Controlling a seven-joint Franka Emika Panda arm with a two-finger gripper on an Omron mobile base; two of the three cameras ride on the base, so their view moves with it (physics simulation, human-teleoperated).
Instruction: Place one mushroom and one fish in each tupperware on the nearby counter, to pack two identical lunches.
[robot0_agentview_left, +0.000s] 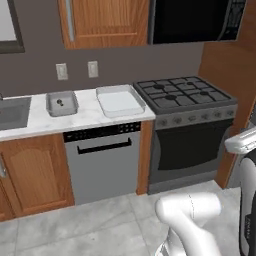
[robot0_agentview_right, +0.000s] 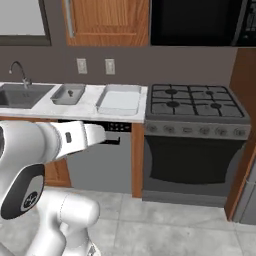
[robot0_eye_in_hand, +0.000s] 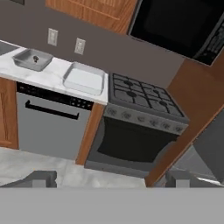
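Tupperware bare, smaller tub holds something small

Small dark tupperware, near larger pale tupperware, both upright on counter

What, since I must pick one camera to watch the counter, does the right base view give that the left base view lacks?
Right base view adds: the curved faucet and more of the sink basin, plus the arm's white forearm crossing in front.
Left base view adds: the dishwasher front unobstructed and the wooden cabinet door beside it.
Both share: the small darker tupperware and the larger paler tupperware side by side on the counter, the black stovetop and the wall outlets.
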